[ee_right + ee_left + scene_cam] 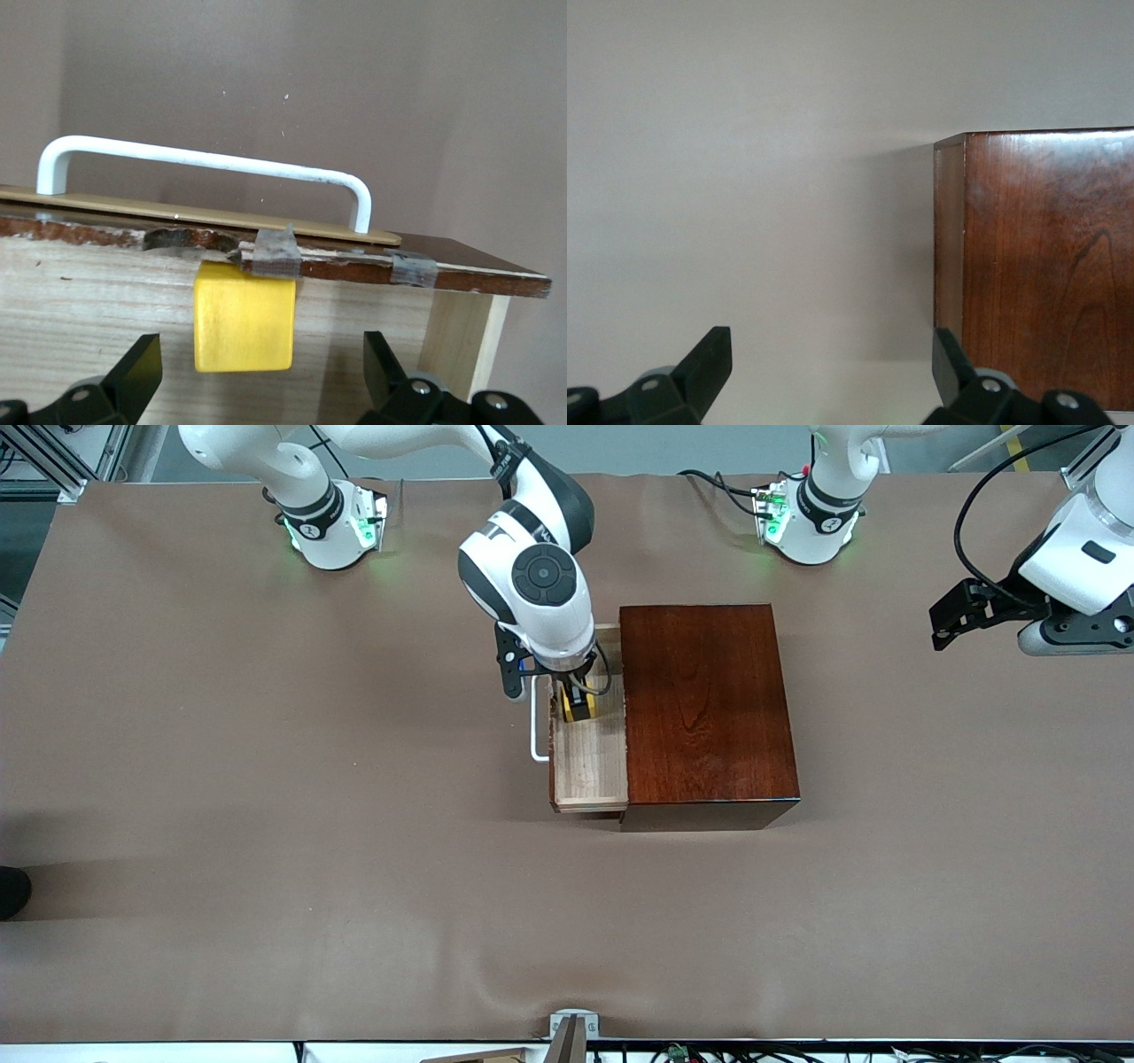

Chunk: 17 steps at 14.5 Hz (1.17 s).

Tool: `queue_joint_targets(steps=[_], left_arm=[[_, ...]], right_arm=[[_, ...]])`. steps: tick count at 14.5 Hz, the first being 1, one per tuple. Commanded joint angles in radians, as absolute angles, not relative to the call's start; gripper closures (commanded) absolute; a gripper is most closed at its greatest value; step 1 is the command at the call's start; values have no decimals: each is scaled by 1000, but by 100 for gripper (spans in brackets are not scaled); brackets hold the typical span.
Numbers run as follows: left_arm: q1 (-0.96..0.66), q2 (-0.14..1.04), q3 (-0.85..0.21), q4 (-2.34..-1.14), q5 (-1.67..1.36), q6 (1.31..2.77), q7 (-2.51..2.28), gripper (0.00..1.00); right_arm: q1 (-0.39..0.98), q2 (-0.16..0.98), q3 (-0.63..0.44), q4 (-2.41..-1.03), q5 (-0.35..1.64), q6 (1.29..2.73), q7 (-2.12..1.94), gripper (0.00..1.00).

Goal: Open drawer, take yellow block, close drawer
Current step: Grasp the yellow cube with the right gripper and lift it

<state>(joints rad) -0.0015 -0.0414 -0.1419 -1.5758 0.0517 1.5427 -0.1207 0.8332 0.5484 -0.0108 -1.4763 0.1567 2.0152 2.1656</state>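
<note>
Drawer point(589, 766) is already pulled out toward the right arm's end of the table, so the step in hand looks like the grab itself. Starting from that end: the white handle point(534, 731) sticks out just past the right gripper point(578, 707), which hangs down inside the tray with its fingers spread wide and nothing in them yet. The yellow block point(244, 316) sits on the pale wood floor right between those open fingers point(133, 372), tucked up against the inside of the drawer front, directly under the handle point(204, 164) in the wrist camera.

If I were coaching this, I'd say sink straight down until the pads bracket the cube's flat sides, then close squarely. It's so tight to the front board that there isn't much room to fudge on that side, and the frayed tape on the board's top edge might snag a fingertip. The block looks centred enough that no sideways nudge is needed.

Next along is the reddish-brown box point(704, 708), lid closed. Then the left gripper point(833, 372) waits off toward its own end, jaws apart and empty, beside the box's corner point(1036, 266).
</note>
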Motion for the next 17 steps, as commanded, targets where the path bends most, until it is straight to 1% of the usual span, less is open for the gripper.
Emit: queue_joint_targets(steps=[1,8,9,10,12,13,14,16,17], left_arm=[[15,-49,-152,-1586,34,1557,-95,0],[17,-52,-152,-1588,34,1559,-95,0],[17,-52,-152,-1589,34,1559,-95,0],[17,-52,-152,-1589,34,1559,-95,0],[17,-52,-152,-1589,34,1559,-95,0],[17,-52,-152,-1589,34,1559,-97,0],[15,-52,-153,-1588,34,1559,-97,0],[15,-52,-160,-1583,34,1555,-100,0],[14,-52,-161,-1582,34,1551,-100,0]], right_arm=[[848,571,-23,-1457,135,2032,2200,0],[871,612,-23,-1459,98,2062,2249,0],[871,615,-25,-1459,95,2078,2262,6],[871,615,-23,-1459,77,2082,2264,19],[873,612,-21,-1456,35,2074,2266,52],[873,611,-21,-1451,41,2072,2266,78],[868,607,-21,-1448,46,2072,2263,91],[864,604,-20,-1425,49,2062,2257,94],[861,603,-20,-1408,49,2048,2255,98]])
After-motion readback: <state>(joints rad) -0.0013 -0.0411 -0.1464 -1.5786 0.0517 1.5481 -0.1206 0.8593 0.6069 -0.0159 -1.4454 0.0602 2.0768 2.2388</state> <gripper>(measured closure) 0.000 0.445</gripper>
